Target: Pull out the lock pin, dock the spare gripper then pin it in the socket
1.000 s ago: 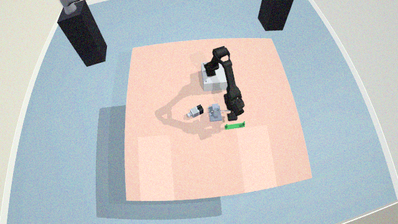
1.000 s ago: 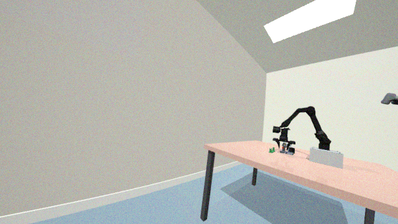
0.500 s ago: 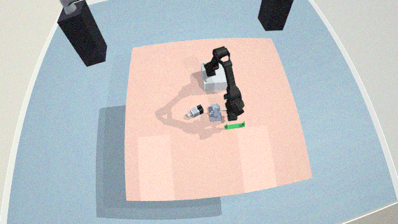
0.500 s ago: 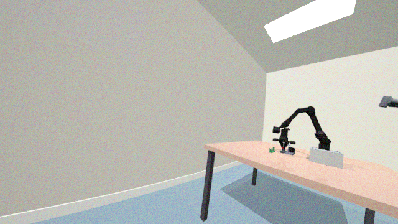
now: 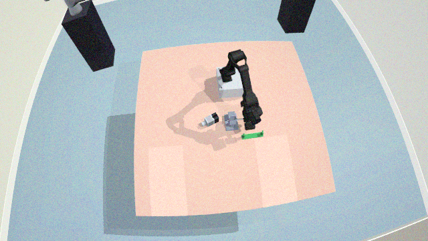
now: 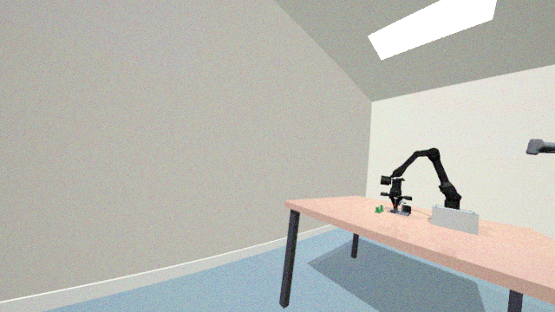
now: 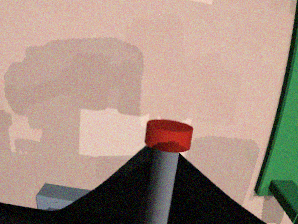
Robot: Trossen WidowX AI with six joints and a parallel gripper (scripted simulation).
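The lock pin (image 7: pixel 164 190) has a grey shaft and a red head. My gripper (image 5: pixel 246 120) (image 6: pixel 395 210) (image 7: pixel 158 156) is shut on the shaft just below the head. In the top view the thin shaft runs sideways from the blue-grey mount (image 5: pixel 231 122) (image 6: pixel 398 212) to my fingers. A corner of the mount (image 7: pixel 52 200) shows at the lower left of the wrist view. How deep the pin sits in the socket is hidden. The spare gripper (image 5: pixel 210 120) (image 6: pixel 406 210), white-grey with a black end, lies on the table to the left of the mount in the top view.
A green bracket (image 5: pixel 253 136) (image 6: pixel 379 209) (image 7: pixel 285 125) with raised ends lies close to my fingers, on the front side in the top view. The arm's white base box (image 5: pixel 231 92) (image 6: pixel 455 220) stands behind the mount.
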